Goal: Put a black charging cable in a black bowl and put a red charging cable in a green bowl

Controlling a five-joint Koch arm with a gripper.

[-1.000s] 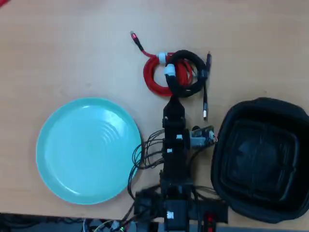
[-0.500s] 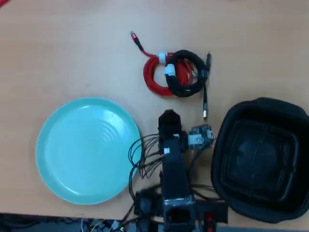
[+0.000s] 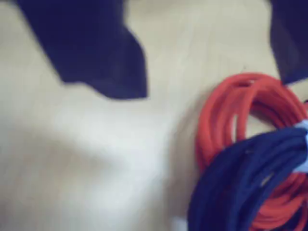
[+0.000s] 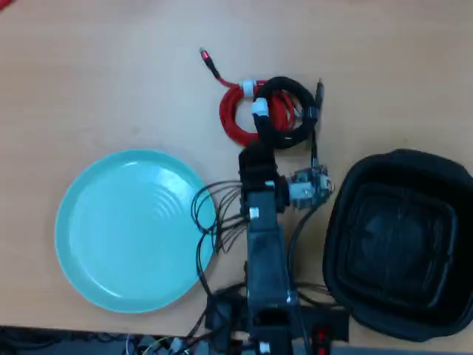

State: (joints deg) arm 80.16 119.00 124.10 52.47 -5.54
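Light brown wood fills most of my overhead view; it is a flat table [image 4: 96, 81] with a smooth top. I can read no words or labels on anything.

My arm [image 4: 264, 251] comes up from the bottom middle of the frame and reaches toward the top. Thin black wires [image 4: 211, 229] loop out on its left side. The claw [image 4: 256, 157] sits just below the two coils, near their bottom edge. In the wrist view I see two dark blurry jaws, one at the upper left and one at the upper right corner, with bare table between them. So the claw is spread wide and holds nothing.

The red charging cable [image 4: 235, 118] lies in the upper middle of the overhead view. Its loose plug end points to the upper left. The black charging cable [image 4: 292, 111] lies partly on top of the red one, on its right side. In the wrist view the dark coil crosses over the red one at the lower right.

The green bowl [image 4: 111, 244] sits at the lower left. The black bowl [image 4: 399, 244] sits at the lower right. Both bowls hold no cable.
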